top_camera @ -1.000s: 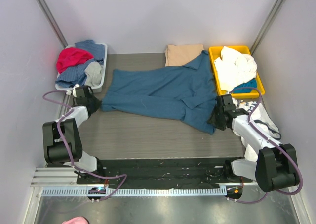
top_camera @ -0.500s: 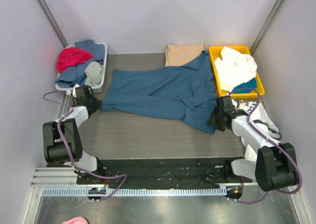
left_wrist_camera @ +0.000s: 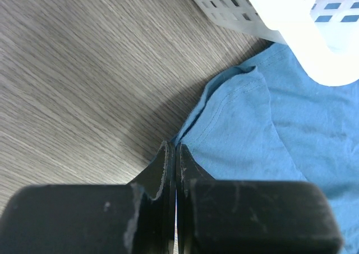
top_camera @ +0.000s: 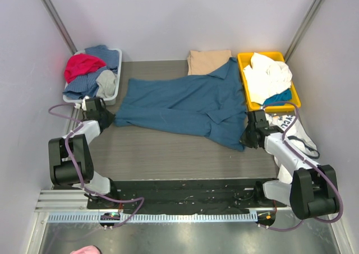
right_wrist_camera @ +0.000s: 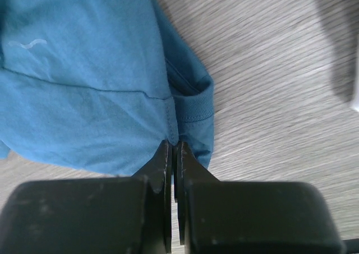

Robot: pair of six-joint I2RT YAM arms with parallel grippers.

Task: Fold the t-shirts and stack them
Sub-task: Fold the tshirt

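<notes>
The blue shirt [top_camera: 185, 105] lies spread on the table [top_camera: 168, 153]. The left gripper [left_wrist_camera: 171, 146] pinches one corner, and the right gripper [right_wrist_camera: 173, 144] pinches its other end.

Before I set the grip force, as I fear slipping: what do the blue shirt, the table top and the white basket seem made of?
The blue shirt: soft knit cloth, likely cotton jersey, matte; wrinkles and a stitched hem. The table top: probably laminate with grey wood grain, matte; fine straight streaks. The white basket: moulded plastic, smooth, with square holes.
</notes>
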